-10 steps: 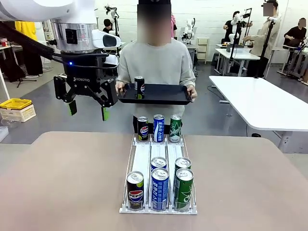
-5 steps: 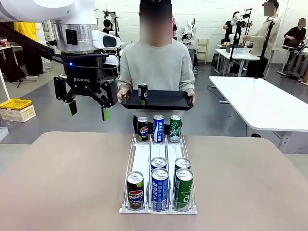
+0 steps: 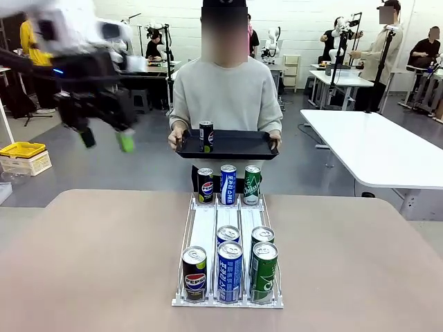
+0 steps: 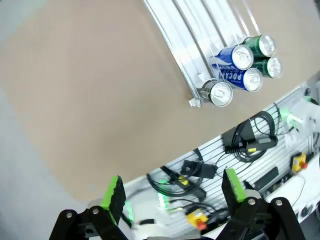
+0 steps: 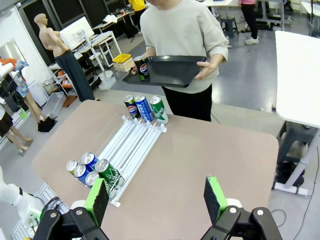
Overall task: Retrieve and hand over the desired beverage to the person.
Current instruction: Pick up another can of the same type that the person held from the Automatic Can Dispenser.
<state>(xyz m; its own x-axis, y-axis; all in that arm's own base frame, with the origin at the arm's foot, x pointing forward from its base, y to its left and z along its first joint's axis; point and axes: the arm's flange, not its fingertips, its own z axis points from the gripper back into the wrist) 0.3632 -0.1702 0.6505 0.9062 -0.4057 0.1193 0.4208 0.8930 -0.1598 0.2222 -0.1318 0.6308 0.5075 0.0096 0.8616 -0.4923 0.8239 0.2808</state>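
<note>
Blurred left hand at upper left, green-padded jaws spread wide and empty, right hand likewise open, slim dark can stood upright on flat black tray held by the person at upper centre, matte tan bench below.

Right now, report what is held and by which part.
The left gripper and right gripper are open, holding nothing. The person grips the black tray by its two short ends; a cola can stands on it.

Tan tbl, can rack at ctr
</note>
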